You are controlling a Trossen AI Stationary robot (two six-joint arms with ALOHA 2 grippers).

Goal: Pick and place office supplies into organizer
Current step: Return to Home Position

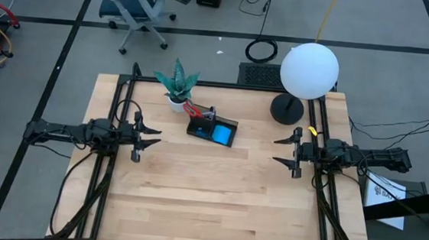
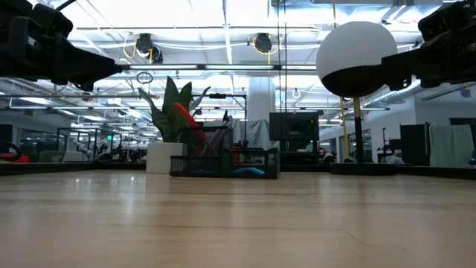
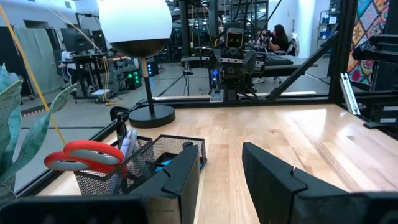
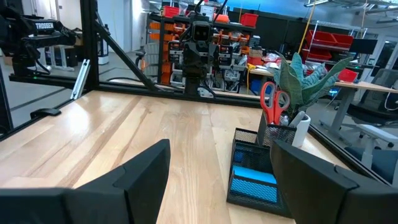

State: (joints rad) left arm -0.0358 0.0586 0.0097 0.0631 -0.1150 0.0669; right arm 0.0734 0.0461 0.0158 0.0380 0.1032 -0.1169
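The black mesh organizer [image 1: 212, 129] stands on the table's far middle. Red-handled scissors [image 3: 84, 155] stand upright in its taller back section, handles up, beside a few pens [image 3: 127, 140]. A bright blue notepad [image 4: 252, 180] lies flat in its low front tray. My left gripper [image 1: 155, 137] hovers level at the table's left side, open, with nothing between its fingers [image 3: 180, 174]. My right gripper [image 1: 276, 150] hovers level at the right side, open wide and holding nothing. Both point toward the table's middle, well short of the organizer.
A green potted plant [image 1: 177, 83] stands just left of the organizer at the far edge. A lamp with a white globe [image 1: 309, 70] and a round black base [image 1: 287, 109] stands at the far right. Bare wood [image 1: 208, 204] fills the near half.
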